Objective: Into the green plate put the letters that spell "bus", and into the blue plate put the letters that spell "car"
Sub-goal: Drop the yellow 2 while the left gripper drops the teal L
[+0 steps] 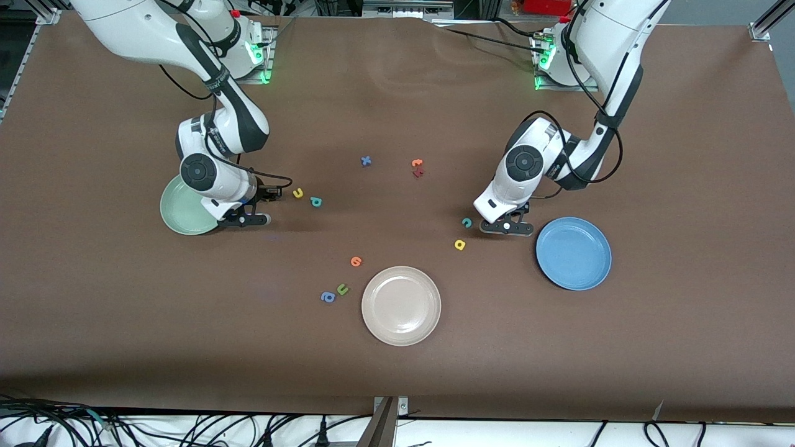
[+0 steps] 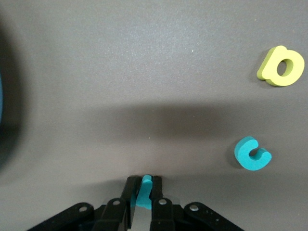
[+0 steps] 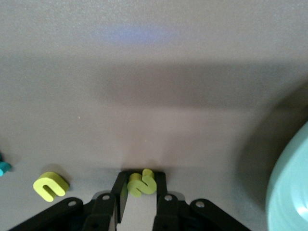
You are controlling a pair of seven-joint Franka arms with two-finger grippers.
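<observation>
Left gripper (image 2: 143,192): down at the table beside the blue plate (image 1: 574,253), fingers pinching a teal letter (image 2: 144,191). Near it on the cloth: teal c (image 2: 252,153), yellow a (image 2: 281,66).

Right gripper (image 3: 139,185): low beside the green plate (image 1: 186,211), fingers clamped on the yellow s (image 3: 141,182). Close by: yellow u (image 3: 50,186), teal b (image 1: 316,201).

Nearer the front camera: beige plate (image 1: 401,305), green u (image 1: 342,288), blue rounded letter (image 1: 327,297).
</observation>
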